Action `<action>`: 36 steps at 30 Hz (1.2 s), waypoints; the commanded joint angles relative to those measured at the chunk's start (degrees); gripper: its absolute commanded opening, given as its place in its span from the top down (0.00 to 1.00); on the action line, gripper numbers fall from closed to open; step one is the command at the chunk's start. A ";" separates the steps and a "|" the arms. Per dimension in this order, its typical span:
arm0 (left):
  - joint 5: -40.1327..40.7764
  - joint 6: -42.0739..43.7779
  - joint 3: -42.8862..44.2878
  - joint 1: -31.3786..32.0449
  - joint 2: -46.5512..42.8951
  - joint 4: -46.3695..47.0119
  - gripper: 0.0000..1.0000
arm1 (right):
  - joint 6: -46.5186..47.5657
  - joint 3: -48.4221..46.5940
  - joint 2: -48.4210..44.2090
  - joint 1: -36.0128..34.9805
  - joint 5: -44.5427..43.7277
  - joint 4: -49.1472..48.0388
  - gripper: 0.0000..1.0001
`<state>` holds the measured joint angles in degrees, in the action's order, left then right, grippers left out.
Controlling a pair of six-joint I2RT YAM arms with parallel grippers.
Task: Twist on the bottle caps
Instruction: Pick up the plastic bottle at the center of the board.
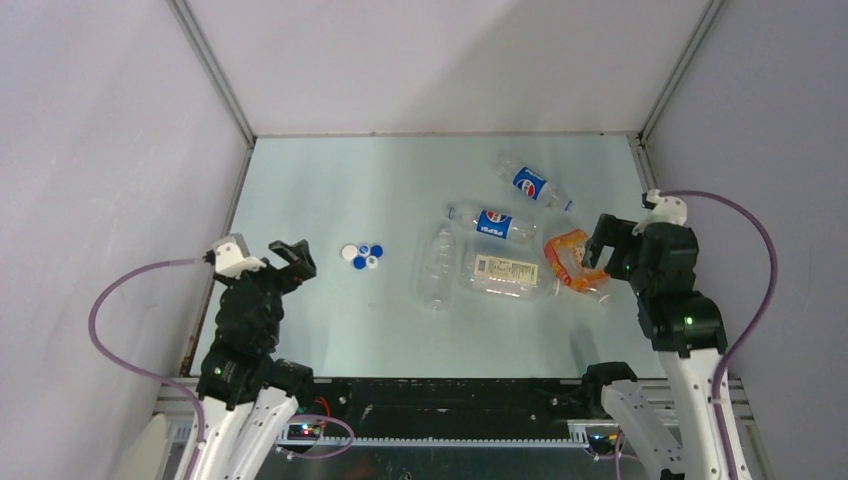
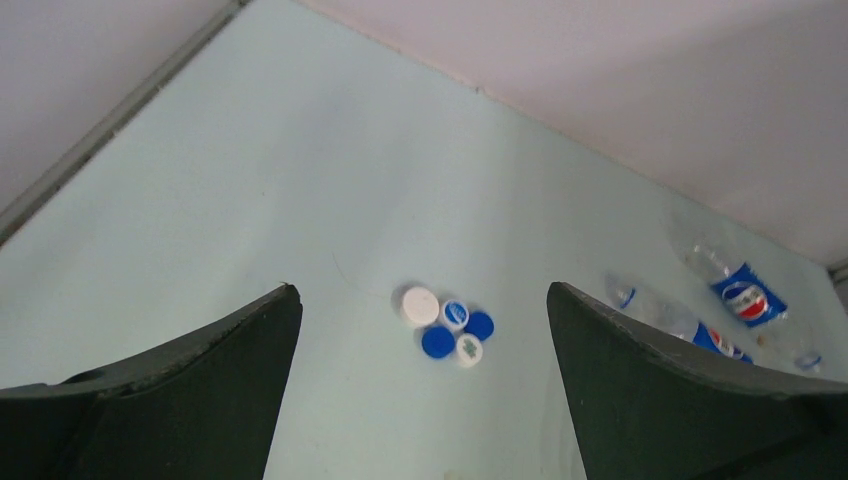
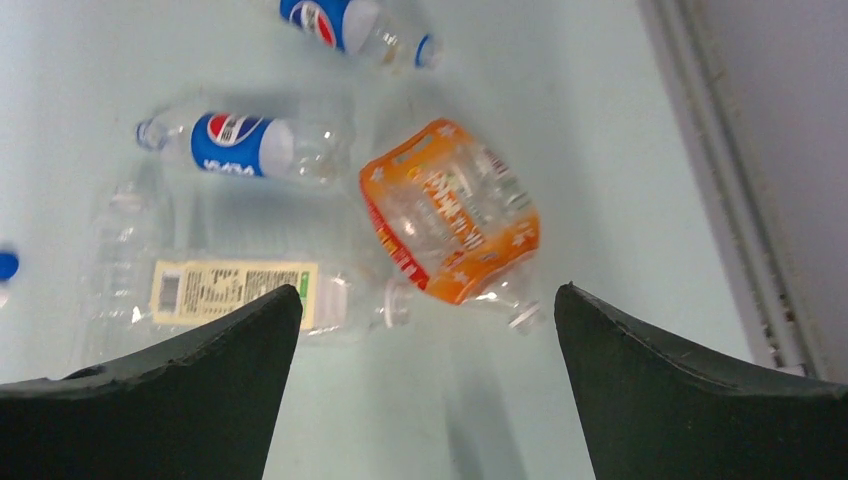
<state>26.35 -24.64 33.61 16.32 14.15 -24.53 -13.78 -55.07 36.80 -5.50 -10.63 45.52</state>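
Several small blue and white bottle caps lie clustered on the pale table, left of centre; they also show in the left wrist view. My left gripper is open and empty, just left of the caps and above the table. My right gripper is open and empty, beside the orange-labelled bottle, which lies ahead of its jaws in the right wrist view. One blue cap shows at the left edge of the right wrist view.
Clear bottles lie on their sides right of centre: two blue-labelled, one white-labelled, one unlabelled. Walls enclose the table on three sides, with a metal rail close to the right arm.
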 commanded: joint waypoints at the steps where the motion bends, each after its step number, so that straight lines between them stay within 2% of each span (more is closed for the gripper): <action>1: -4.79 -3.10 2.61 -0.41 6.06 -4.08 0.00 | -3.09 -3.85 4.92 -0.28 6.92 4.97 0.00; 8: -8.87 -5.00 4.54 -0.35 14.51 -7.43 0.00 | -8.13 -4.10 8.66 -2.70 8.85 5.41 0.00; 18: -10.44 -5.39 3.96 -0.32 17.81 -6.80 0.00 | -22.86 -5.60 19.11 -26.81 -2.10 3.27 0.00; 26: -10.42 -3.78 4.06 -0.32 18.43 -8.12 0.00 | -33.41 -11.67 31.77 -44.77 -12.06 -1.46 0.00; 31: -11.09 -2.52 3.87 -0.31 18.47 -8.33 0.00 | -39.25 -15.44 40.67 -52.40 -15.90 -4.09 0.00; 36: -10.88 -1.26 3.20 -0.23 18.08 -8.53 0.00 | -43.16 -21.15 51.18 -54.97 -16.87 -2.74 0.00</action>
<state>16.03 -27.97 36.05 16.32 32.53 -33.65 -50.87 -71.07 82.21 -59.00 -23.11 43.57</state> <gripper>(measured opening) 0.996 0.997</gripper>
